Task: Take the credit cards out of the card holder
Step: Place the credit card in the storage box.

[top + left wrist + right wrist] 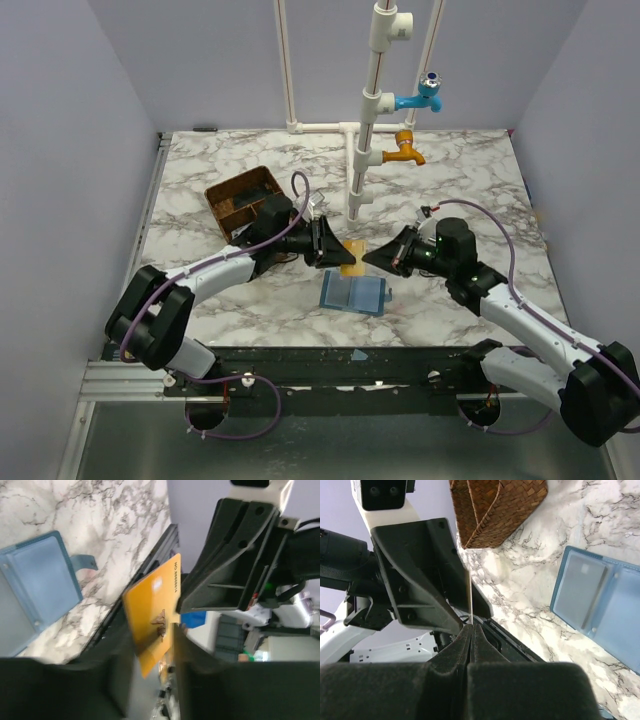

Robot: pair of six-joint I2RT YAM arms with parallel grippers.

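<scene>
**Left arm** (215,268) and **right arm** (530,325): smooth white link shells set between bulky black joint housings. A purple cable (296,178) loops along each arm. **Left gripper** (338,250) and **right gripper** (370,257): matte black, wedge-shaped fingers with ribbed side plates (235,565) pierced by round holes. Each is carried on a black wrist. A small green light (269,586) shows on the right wrist.

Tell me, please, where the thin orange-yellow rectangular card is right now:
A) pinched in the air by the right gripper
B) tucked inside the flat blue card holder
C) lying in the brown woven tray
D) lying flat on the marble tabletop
A: the right gripper is shut on one edge of the orange-yellow card, holding it in the air, apart from the blue card holder, which lies open below.
</scene>
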